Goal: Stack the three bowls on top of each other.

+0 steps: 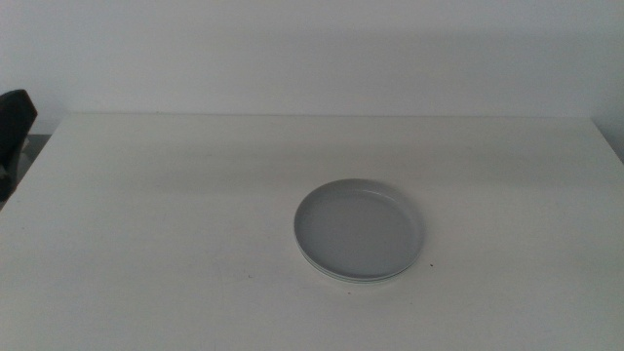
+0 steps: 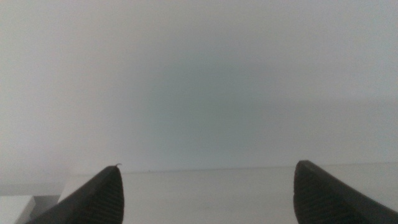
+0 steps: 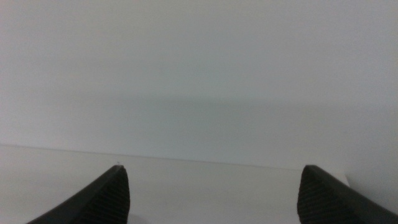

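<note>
The bowls stand in one stack (image 1: 359,230) on the white table (image 1: 175,214), right of the middle. The light grey-blue bowl is on top. Under it only thin pale rims (image 1: 353,279) show at the near edge, and I cannot tell their colours apart. Only part of my left arm shows in the middle view. My left gripper (image 2: 208,193) is open and empty, facing the wall across the table's surface. My right gripper (image 3: 214,193) is open and empty too, also facing the wall. A bowl's edge shows in the right wrist view.
Part of my left arm shows off the table's far left corner. The white wall (image 1: 312,49) rises behind the table's far edge.
</note>
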